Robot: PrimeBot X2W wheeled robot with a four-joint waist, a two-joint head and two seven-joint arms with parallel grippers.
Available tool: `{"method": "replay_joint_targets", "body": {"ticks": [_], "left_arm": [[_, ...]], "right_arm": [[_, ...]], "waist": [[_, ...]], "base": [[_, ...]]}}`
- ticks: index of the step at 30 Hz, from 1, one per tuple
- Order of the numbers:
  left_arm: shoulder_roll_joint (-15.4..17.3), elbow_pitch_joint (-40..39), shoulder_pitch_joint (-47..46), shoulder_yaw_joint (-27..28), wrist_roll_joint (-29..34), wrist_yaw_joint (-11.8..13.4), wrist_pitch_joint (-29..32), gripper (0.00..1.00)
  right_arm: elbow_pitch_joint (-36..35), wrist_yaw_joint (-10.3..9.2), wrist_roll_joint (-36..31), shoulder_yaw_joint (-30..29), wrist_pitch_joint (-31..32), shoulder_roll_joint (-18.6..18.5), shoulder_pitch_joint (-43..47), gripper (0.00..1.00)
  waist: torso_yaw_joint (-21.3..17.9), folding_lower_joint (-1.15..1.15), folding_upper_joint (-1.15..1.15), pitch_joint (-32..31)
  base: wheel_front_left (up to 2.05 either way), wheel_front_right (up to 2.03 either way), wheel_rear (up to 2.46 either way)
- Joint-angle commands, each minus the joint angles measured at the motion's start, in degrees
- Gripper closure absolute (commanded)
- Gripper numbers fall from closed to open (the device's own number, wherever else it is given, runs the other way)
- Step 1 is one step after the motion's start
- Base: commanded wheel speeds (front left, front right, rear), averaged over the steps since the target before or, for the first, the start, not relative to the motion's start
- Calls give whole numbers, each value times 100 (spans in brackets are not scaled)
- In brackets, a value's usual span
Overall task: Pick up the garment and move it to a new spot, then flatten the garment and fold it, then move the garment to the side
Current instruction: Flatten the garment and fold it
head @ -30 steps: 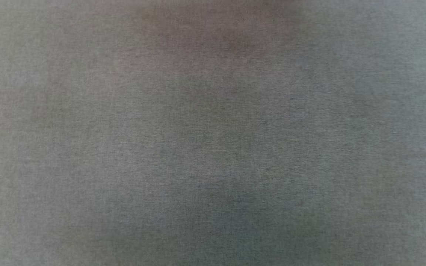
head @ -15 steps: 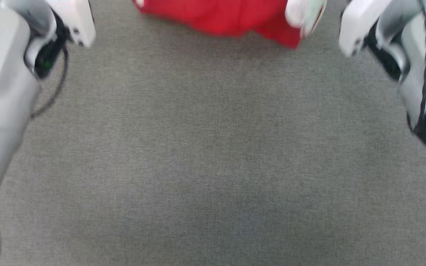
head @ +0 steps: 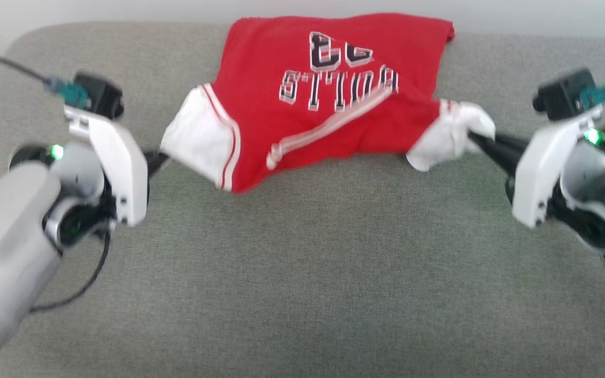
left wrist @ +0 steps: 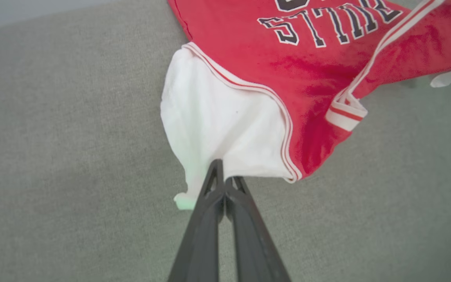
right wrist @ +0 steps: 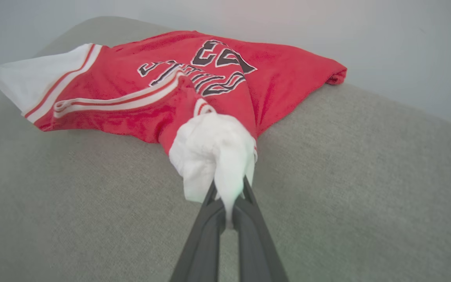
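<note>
The head view is a little smeared, and in it the fingertips of the left hand (head: 160,156) vanish under the edge of a white sleeve (head: 197,139), so we judge that grip from the left wrist view: there the two dark fingers are pressed together with the sleeve's lower corner pinched between them. The right hand (head: 478,140) is likewise clenched on cloth, and its wrist view shows the other sleeve (head: 452,134) wadded into a white lump whose tail runs down between the closed fingers. Both forearms are cut off by the picture's sides. The garment (head: 329,121) lies toward the far edge of a grey cloth-covered worktop (head: 302,273), close to a pale wall (head: 124,10), stretched between the two hands and sagging in the middle. It is red, with white short sleeves edged in red-and-white stripes. Its black-and-white block print (head: 339,79) faces up but reads upside down from the head. We cannot make out the whole word, because a folded flap carrying a striped band (head: 329,126) runs slantwise over the lower ends of the letters. The left wrist view cuts the top of the print off. We cannot tell whether that band is the collar or a seam. The near red edge droops onto the worktop in a point, and the far hem lies flat, one corner curled at the robot's right
</note>
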Motion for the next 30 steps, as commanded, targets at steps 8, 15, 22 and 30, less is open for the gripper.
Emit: {"method": "replay_joint_targets", "body": {"ticks": [8,15,22,30], "left_arm": [[922,-1814,1311,-121,-542,887,485,100],[1662,-3145,2304,-160,-881,1695,415,100],[2278,-4080,3211,-263,-1321,2477,392,100],[2334,-4445,3668,-365,-1496,2787,245,100]], "right_arm": [[-1303,-1,510,-656,937,-567,1742,100],[-2292,-1,681,-1298,1905,-754,3090,100],[-3293,-1,614,-2142,2921,-720,4459,100],[-3634,-1,-56,-2874,3594,-93,5352,100]], "waist": [[79,0,0,-284],[71,0,0,-367],[92,0,0,-391],[142,0,0,-336]], "base": [[0,0,0],[0,0,0],[0,0,0],[0,0,0]]}}
